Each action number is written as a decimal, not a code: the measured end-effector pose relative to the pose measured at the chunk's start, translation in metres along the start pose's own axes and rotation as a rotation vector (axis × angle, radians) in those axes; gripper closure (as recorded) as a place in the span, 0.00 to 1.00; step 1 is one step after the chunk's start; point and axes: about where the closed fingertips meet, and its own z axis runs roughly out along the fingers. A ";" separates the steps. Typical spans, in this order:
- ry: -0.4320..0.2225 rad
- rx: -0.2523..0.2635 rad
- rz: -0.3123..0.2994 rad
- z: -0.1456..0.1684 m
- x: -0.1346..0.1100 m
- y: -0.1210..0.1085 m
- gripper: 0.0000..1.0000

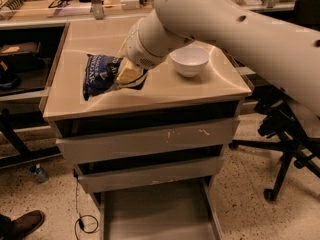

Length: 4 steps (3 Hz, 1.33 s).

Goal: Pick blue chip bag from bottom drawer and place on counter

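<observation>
Gripped blue chip bag (pixel 97 75) with tool (pixel 121 77) over surface (pixel 175 91) (perhaps touching it); needed gentle lowering, clear of white bowl (pixel 189 60).

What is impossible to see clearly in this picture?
Camera view.
The blue chip bag: right part hidden by the gripper holding it over the counter; lettering too small.
The bottom drawer: front cut off by the lower edge.
The counter's back middle: hidden by the arm.
</observation>
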 end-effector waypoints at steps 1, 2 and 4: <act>0.016 -0.055 -0.018 0.026 -0.012 -0.009 1.00; 0.008 -0.105 -0.027 0.049 -0.023 -0.017 1.00; -0.024 -0.195 -0.027 0.094 -0.035 -0.027 1.00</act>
